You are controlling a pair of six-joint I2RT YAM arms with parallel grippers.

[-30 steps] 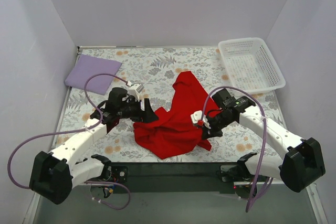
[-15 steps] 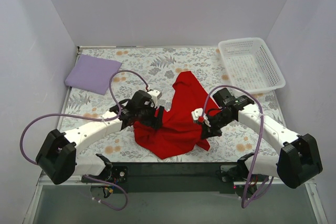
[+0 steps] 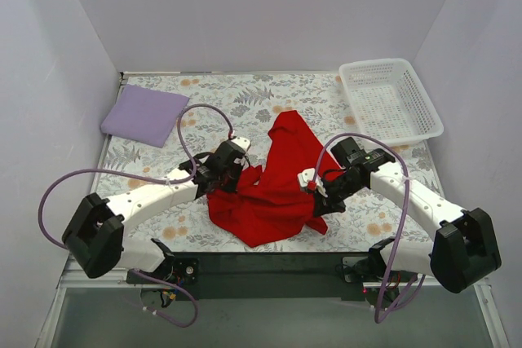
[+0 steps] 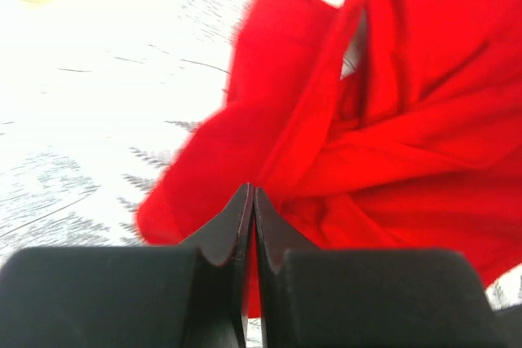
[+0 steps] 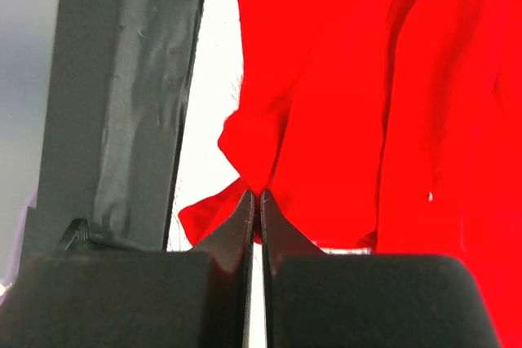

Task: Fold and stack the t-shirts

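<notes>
Top external: seeing red t-shirt (image 3: 269,193) lying crumpled mid-table (image 3: 245,95) between the arms, lilac t-shirt (image 3: 144,114) lying folded flat at far left, well apart. Pinching its left edge with left gripper (image 4: 251,193), jaws pressed together on a fold. Pinching its right near edge with right gripper (image 5: 257,195), jaws likewise clamped on cloth.

- red t-shirt (image 3: 273,193): plain bright red throughout.
- lilac t-shirt (image 3: 144,114): plain pale lilac.
- table (image 3: 245,95): pale cover printed with grey foliage and orange blossoms.
- basket (image 3: 373,63): white lattice.
- left tool (image 4: 250,197), right tool (image 5: 255,196): black.
- left arm (image 3: 151,197), right arm (image 3: 424,201): white shells, black joints.
- cables (image 3: 204,109): purple.
</notes>
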